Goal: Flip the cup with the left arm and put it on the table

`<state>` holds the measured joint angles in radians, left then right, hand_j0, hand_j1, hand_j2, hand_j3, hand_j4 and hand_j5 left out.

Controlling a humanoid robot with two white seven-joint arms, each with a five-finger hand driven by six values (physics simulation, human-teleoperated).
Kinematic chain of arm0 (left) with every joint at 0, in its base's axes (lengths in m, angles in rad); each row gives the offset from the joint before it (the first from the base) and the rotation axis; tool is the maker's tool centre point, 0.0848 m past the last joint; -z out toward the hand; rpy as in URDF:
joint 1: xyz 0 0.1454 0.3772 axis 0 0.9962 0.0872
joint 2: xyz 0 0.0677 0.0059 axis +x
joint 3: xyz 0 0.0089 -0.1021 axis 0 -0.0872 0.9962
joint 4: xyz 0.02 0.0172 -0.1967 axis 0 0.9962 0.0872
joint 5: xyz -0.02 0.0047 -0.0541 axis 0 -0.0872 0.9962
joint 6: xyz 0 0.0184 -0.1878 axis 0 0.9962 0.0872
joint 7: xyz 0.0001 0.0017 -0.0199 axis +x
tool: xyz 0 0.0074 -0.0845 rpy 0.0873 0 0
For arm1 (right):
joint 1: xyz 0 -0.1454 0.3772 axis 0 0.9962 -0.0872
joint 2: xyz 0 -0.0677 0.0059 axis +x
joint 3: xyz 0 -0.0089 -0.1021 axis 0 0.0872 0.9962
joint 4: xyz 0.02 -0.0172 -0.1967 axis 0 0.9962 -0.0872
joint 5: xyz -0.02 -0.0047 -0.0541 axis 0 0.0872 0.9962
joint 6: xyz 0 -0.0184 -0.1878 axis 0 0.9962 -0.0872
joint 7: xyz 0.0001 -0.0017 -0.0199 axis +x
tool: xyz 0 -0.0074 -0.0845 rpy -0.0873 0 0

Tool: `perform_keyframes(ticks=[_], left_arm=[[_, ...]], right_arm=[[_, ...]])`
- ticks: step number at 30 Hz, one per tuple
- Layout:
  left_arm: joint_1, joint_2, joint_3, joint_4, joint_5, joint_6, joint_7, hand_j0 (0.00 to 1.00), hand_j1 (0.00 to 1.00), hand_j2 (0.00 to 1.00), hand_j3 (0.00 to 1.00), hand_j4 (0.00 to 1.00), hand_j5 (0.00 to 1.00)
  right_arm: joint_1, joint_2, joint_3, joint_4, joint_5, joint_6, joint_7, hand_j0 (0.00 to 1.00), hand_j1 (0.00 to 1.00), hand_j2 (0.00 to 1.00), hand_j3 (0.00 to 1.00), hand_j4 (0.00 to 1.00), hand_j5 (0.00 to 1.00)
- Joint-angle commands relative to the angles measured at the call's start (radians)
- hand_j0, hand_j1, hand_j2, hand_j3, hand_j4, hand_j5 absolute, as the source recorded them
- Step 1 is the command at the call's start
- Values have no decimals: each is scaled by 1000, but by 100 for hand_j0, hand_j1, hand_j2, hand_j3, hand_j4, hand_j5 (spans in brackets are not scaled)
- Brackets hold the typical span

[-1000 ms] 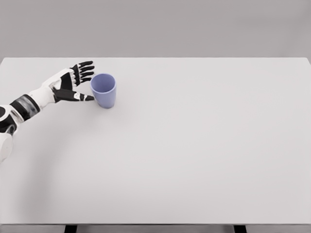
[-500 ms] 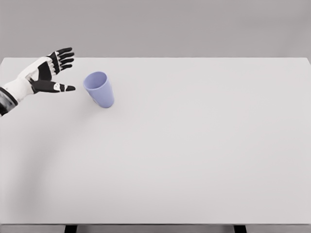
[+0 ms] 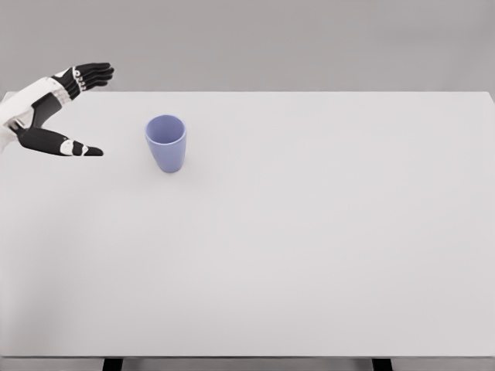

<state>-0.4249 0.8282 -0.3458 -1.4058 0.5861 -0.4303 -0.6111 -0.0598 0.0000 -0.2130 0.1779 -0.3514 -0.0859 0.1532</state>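
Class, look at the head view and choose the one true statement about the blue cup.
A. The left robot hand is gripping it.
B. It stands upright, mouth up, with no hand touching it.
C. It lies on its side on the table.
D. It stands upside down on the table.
B. The blue cup stands on the table with its open rim facing up, and the left robot hand is open and apart from it, off to the left.

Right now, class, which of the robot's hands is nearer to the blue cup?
Left. The left hand hangs open to the left of the upright cup, apart from it. The right hand is out of view.
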Motion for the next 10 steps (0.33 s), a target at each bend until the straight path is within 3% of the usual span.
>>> perform_keyframes(ticks=[1,10], left_arm=[[2,9,-1,-12,8,-11,0,100,100,100,100,100,100],[6,6,-38,2,0,-11,0,100,100,100,100,100,100]], right_arm=[[0,0,0,0,0,0,0,100,100,100,100,100,100],[0,0,1,0,0,0,0,100,100,100,100,100,100]])
